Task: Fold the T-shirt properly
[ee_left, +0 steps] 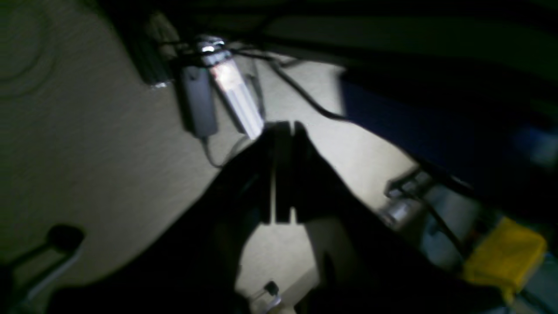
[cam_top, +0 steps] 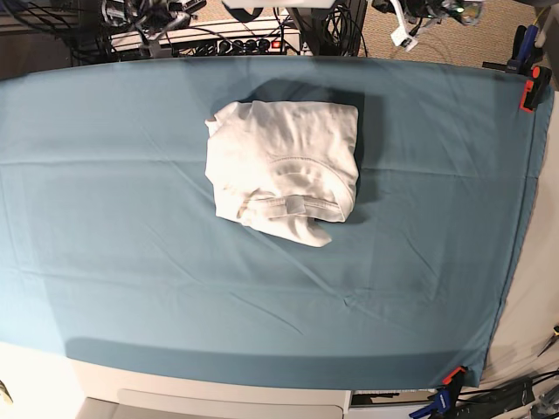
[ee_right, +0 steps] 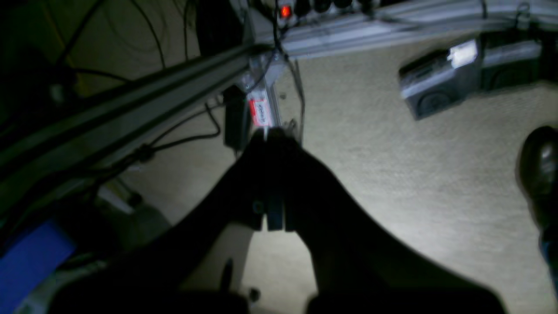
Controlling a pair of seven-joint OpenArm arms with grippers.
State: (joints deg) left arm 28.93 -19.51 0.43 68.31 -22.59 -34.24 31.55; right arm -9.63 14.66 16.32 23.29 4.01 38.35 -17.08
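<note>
The white T-shirt (cam_top: 284,168) lies folded into a rough rectangle on the teal cloth (cam_top: 131,218), a little above the middle of the table in the base view; its collar faces the near side and a corner pokes out at the lower right. Neither arm appears in the base view. In the left wrist view my left gripper (ee_left: 281,126) is shut, its dark fingers pressed together and aimed at the beige floor. My right gripper (ee_right: 270,133), seen by its own wrist camera, is also shut with nothing in it, over the floor beside the table frame.
Orange clamps (cam_top: 529,89) pin the teal cloth at the right edge. A power strip and cables (cam_top: 218,39) run behind the table. On the floor are a grey box (ee_left: 198,100), a yellow object (ee_left: 505,257) and a metal frame rail (ee_right: 130,109).
</note>
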